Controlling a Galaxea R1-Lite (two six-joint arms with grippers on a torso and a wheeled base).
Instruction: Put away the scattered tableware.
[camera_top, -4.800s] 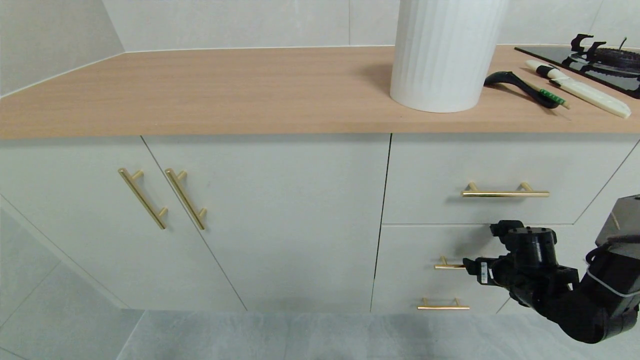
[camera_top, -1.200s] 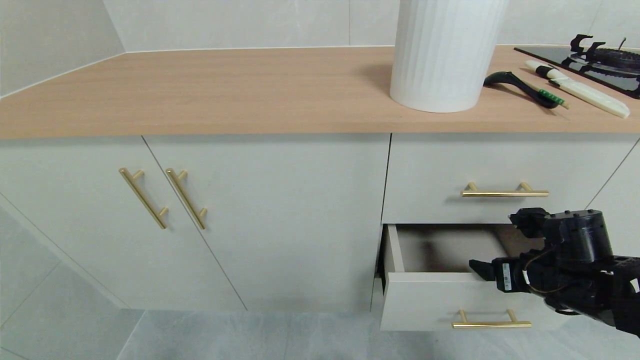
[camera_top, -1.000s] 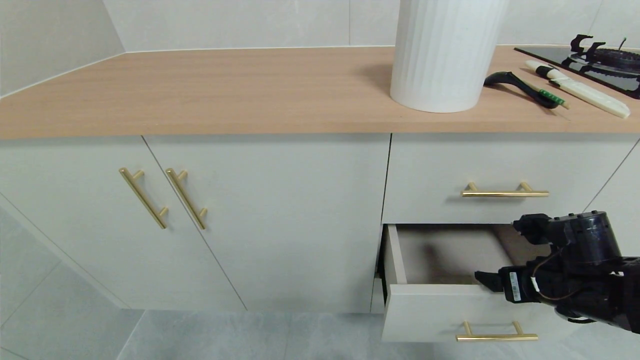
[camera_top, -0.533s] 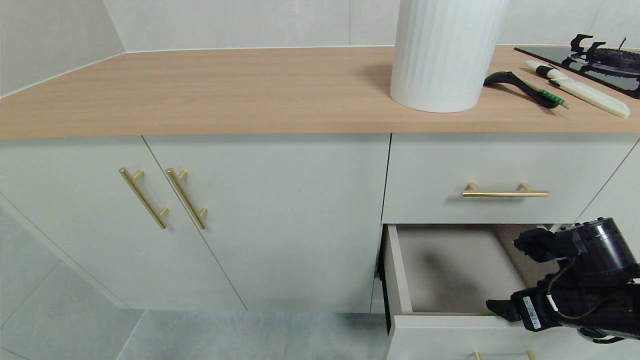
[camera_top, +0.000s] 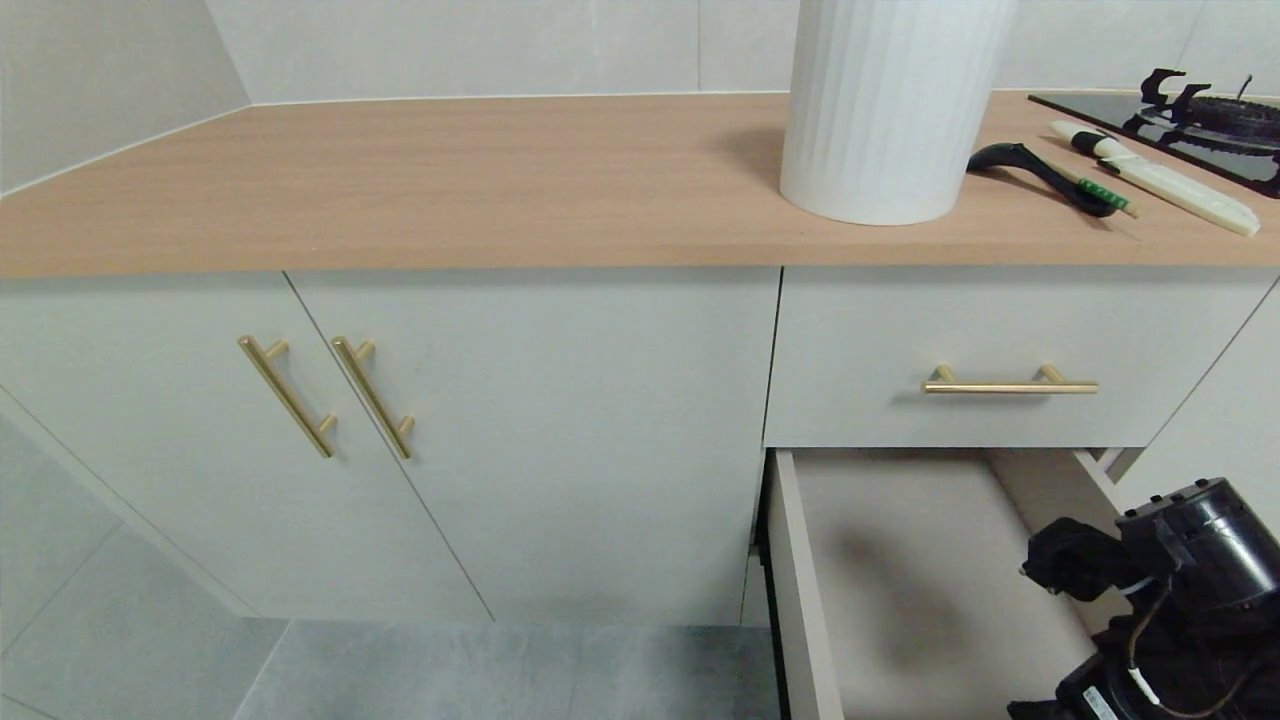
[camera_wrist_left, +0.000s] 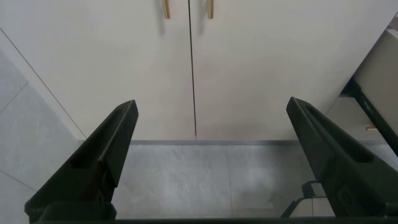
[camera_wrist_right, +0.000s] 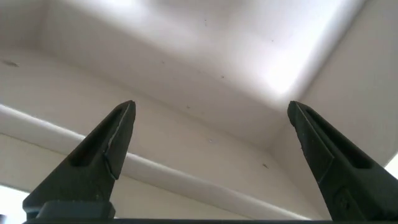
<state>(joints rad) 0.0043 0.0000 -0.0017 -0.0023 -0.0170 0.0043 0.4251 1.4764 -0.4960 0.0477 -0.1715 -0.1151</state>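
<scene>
On the wooden counter at the right lie a black ladle, green-banded chopsticks and a white knife. Below them the second drawer stands pulled far out, its pale floor showing. My right arm's wrist hangs over the drawer's right front part. In the right wrist view my right gripper is open, fingers wide apart, facing the drawer's inner corner and holding nothing. My left gripper is open, low before the cabinet doors and the floor.
A tall white ribbed container stands on the counter left of the utensils. A black gas hob sits at the far right. The top drawer is closed; two doors with gold handles are at the left.
The second drawer went from closed to pulled far out. My right arm came back toward me with the drawer front, which has passed out of view at the bottom.
</scene>
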